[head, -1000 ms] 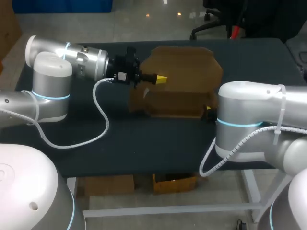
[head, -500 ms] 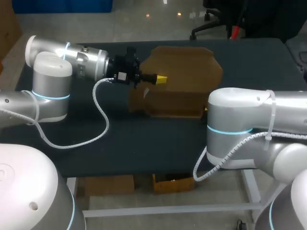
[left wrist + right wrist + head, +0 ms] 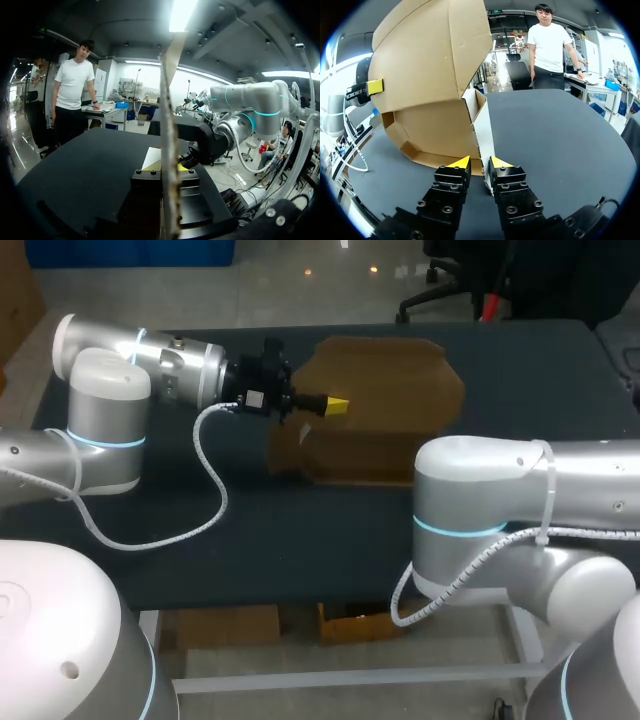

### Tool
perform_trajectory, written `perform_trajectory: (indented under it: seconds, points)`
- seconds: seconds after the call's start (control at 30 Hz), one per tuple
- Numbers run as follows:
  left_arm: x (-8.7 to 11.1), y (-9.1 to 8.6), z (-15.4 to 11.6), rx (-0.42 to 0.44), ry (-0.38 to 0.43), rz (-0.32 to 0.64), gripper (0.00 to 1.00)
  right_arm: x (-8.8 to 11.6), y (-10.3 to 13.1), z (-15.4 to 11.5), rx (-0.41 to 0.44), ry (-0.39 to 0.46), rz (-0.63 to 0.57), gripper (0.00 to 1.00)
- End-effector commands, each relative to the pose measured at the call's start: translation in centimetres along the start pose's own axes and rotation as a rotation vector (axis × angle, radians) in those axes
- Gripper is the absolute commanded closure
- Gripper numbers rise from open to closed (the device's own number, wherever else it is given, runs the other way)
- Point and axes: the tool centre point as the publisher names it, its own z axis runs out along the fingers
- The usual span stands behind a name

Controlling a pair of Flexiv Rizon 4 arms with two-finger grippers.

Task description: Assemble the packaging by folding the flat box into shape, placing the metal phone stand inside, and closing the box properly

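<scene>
The half-folded cardboard box [image 3: 372, 440] sits mid-counter [image 3: 280, 530] with its lid raised. The left end effector [image 3: 337, 405] is clamped on the lid's edge. The right end effector [image 3: 481, 163] straddles the box's side wall; whether it grips cannot be told.

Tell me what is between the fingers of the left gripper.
The raised lid of the cardboard box, seen edge-on in the left wrist view. The left gripper is shut on it from both sides.
</scene>
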Motion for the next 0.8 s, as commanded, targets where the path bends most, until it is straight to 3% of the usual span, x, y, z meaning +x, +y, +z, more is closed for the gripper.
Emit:
perform_trajectory:
  seconds: [0.03,0.8]
  points:
    - [-0.1,0.2,0.1,-0.002,0.002,-0.001,1.0,0.8,-0.5,0.3,-0.025,-0.069,0.005,0.78]
    - [-0.1,0.2,0.1,-0.002,0.002,-0.001,1.0,2.7,-0.3,0.7,-0.025,-0.05,0.023,0.76]
